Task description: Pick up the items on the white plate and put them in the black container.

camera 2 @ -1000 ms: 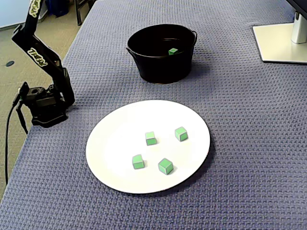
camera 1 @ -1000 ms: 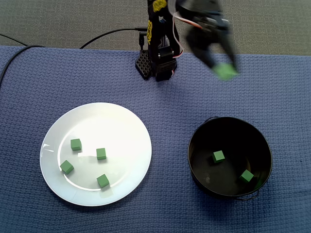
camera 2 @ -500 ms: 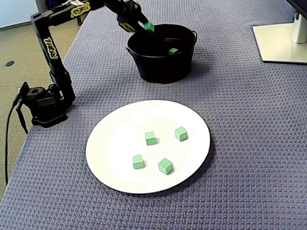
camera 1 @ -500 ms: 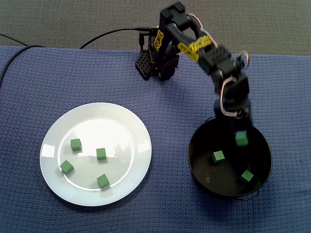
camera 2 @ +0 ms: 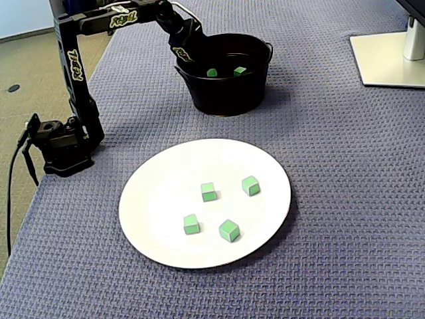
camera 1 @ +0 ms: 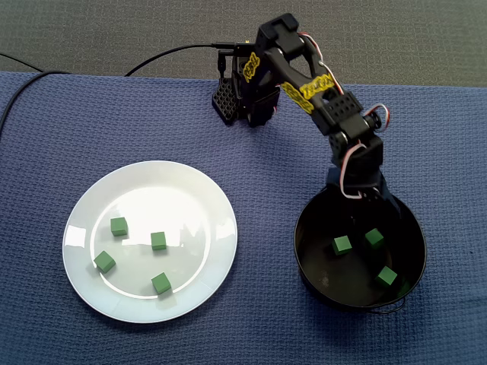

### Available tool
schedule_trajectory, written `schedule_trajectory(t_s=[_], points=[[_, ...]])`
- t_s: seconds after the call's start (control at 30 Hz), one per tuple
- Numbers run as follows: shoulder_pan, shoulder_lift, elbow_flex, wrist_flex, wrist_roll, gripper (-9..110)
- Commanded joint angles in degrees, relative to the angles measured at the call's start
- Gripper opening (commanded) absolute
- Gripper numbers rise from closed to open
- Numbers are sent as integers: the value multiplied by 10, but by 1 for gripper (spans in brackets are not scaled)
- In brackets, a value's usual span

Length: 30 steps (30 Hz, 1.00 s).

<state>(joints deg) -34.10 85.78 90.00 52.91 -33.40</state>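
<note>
Four green cubes [camera 1: 158, 241] sit on white plate [camera 1: 183, 198], three in black container [camera 1: 314, 279].

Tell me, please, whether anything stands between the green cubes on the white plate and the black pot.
Nothing visible does. Only bare blue cloth lies between the white plate and the black pot. The four green cubes lie uncovered, and the pot is open-topped; the arm dips in at its rim, off that path.
</note>
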Motion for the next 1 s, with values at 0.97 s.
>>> schedule_trajectory(t_s=[0.97], points=[[686,-98,-226,265,27,53]])
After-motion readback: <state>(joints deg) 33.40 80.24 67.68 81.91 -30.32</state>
